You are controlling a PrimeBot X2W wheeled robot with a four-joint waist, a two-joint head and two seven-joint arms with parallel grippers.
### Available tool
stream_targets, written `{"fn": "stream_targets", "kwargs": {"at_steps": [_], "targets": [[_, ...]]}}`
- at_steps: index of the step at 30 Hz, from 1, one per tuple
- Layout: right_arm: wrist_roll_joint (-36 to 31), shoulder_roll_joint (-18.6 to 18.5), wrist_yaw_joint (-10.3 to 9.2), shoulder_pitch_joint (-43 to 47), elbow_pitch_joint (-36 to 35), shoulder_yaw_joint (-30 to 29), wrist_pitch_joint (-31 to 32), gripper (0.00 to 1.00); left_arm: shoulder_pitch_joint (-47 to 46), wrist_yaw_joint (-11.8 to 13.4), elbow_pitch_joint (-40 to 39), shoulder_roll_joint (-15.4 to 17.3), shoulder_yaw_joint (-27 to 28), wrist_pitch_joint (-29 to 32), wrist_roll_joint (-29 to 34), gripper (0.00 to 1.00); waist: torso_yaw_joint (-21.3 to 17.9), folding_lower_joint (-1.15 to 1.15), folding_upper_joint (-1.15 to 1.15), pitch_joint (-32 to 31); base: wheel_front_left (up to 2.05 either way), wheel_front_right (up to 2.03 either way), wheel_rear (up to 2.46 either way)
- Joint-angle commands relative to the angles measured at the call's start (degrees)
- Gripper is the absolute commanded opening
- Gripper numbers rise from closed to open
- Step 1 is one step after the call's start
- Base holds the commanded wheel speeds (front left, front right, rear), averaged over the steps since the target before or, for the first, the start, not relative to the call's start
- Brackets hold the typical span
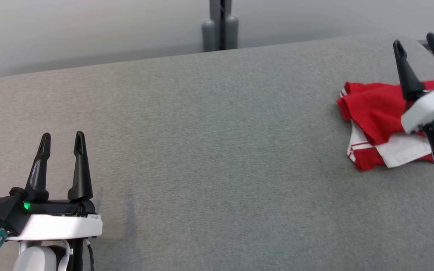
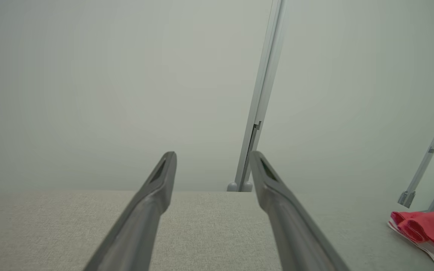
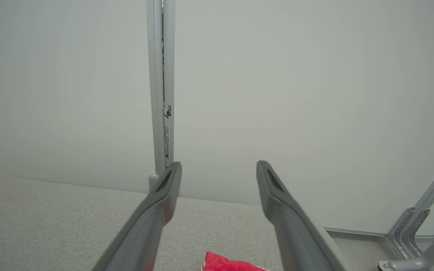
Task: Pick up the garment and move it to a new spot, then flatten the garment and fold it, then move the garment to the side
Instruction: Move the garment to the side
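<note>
Garment (image 1: 377, 113), red with white trim, sits bunched in a rough fold at our 2 o'clock on the grey cloth-covered table (image 1: 209, 143), near its far right edge. Our right gripper (image 1: 414, 39) hangs over it, fingers spread apart, gripping nothing. Left gripper (image 1: 62, 135) is down at 8 o'clock, well apart from it, fingers also parted and empty.

The folded red-and-white garment (image 1: 371, 109) near the far right corner of the surface (image 1: 217, 150) sits partly behind the right gripper (image 1: 414, 39), so can't tell what it is. Left wrist view chops it off at the edge, and the right wrist view catches just a red sliver.
</note>
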Motion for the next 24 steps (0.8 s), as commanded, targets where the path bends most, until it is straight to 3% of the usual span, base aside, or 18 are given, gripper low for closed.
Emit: {"fn": "stream_targets", "kwargs": {"at_steps": [1, 9, 24], "targets": [[-1.06, -0.18, -0.01, 4.81, -3.73, -2.79, -0.19, 1.00, 0.79, 0.13, -0.20, -0.23, 0.70, 0.01, 0.20, 1.00, 3.31, 0.00, 0.00, -2.60, 0.00, 0.00, 0.00], [-6.62, 3.55, -0.01, 23.28, -18.78, -12.23, -0.21, 1.00, 4.18, -0.35, 0.97, -1.06, 1.91, 0.01, 0.17, 1.00, 7.93, 0.00, 0.00, -5.80, 0.00, 0.00, 0.00], [-13.46, 12.01, -0.01, 43.36, -30.73, -19.79, -0.21, 1.00, 8.23, -0.53, 4.41, -2.33, 0.70, 0.01, 1.69, 1.00, 9.94, 0.00, 0.00, -9.47, 0.00, 0.00, 0.00]]}}
